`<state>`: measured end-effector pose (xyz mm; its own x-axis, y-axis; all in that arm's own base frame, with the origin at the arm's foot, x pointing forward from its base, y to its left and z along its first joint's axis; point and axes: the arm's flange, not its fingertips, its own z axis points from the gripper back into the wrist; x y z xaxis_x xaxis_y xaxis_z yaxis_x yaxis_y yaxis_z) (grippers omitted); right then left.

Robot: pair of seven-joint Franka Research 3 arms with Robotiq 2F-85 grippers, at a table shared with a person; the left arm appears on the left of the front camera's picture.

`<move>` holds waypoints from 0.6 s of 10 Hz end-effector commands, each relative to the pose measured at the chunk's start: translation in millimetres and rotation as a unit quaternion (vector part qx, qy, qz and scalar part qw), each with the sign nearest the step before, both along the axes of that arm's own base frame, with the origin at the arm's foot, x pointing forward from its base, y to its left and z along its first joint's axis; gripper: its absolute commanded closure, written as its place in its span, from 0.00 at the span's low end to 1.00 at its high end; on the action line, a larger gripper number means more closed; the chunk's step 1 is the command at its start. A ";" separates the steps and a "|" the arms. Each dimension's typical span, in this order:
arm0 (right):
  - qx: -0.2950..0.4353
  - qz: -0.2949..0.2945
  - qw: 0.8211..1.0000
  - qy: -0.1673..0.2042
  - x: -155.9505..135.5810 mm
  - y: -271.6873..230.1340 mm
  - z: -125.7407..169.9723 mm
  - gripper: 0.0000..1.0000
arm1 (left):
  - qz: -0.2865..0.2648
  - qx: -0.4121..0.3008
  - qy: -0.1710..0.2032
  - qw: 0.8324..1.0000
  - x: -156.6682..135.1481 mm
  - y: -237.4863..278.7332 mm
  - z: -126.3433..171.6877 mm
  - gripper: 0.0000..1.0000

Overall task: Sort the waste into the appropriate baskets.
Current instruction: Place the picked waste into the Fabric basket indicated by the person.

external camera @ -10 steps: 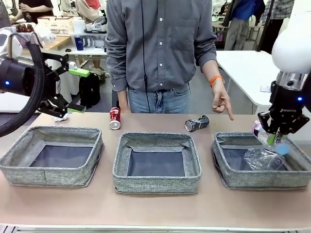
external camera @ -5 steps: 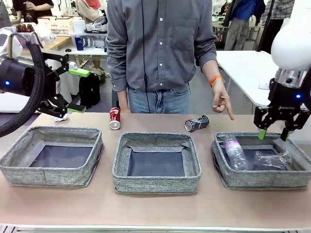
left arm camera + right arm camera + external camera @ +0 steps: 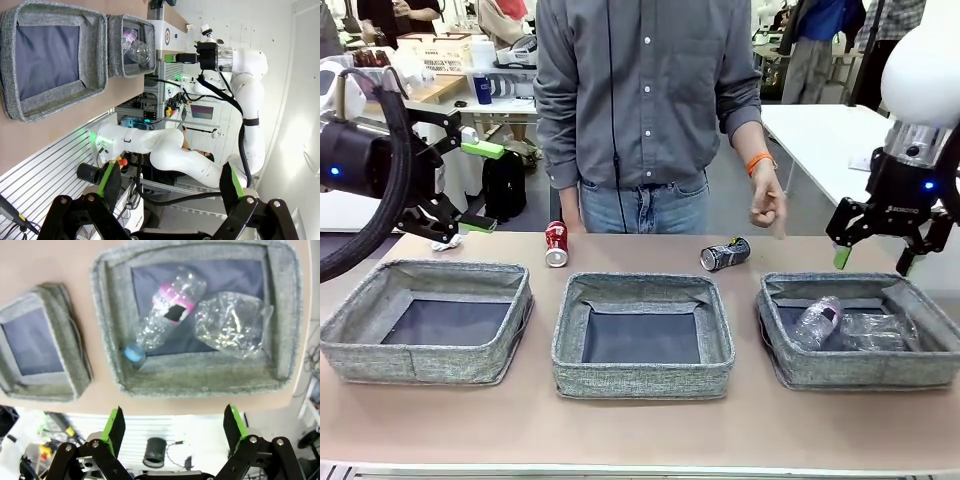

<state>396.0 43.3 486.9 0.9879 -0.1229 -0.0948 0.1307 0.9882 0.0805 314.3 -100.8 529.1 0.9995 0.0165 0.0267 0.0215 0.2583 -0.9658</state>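
Front view: right gripper (image 3: 872,262), jaws spread and empty, hovers above the right basket (image 3: 860,372) containing the pink-labelled bottle (image 3: 817,322) and a crumpled clear bottle (image 3: 870,330); left gripper (image 3: 485,188), likewise spread and empty, hangs well left of that basket.

A white table (image 3: 820,135) and black bag (image 3: 505,185) stand behind.

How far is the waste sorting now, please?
Done: both clear bottles, the pink-label bottle and the crushed bottle, lie in the right basket. In hand: nothing; the right end effector hangs open above that basket, and the left end effector is open too. Left: the red can, the black-and-silver can and the paper wad lie on the table.
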 end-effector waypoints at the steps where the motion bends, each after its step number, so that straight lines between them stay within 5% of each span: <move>1: 0.030 -0.013 0.999 -0.004 -0.7 1.1 3.2 0.00 | 0.003 -0.008 0.004 1.000 -1.4 -2.1 3.4 0.00; 3: 0.115 -0.033 0.993 0.008 -2.8 4.8 15.9 0.00 | 0.003 -0.008 0.004 1.000 -1.4 -2.1 3.4 0.00; 4: 0.215 -0.055 0.974 0.052 -4.8 10.4 34.0 0.00 | 0.003 -0.008 0.004 1.000 -1.4 -2.1 3.4 0.00; 6: 0.479 0.025 0.874 0.082 -9.9 22.7 61.2 0.00 | 0.003 -0.008 0.004 1.000 -1.4 -2.1 3.4 0.00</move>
<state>385.6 67.2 541.2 0.9680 -0.0504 -0.2459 0.1883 0.7936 0.5786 314.3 -100.8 529.1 0.9995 0.0165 0.0266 0.0215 0.2583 -0.9658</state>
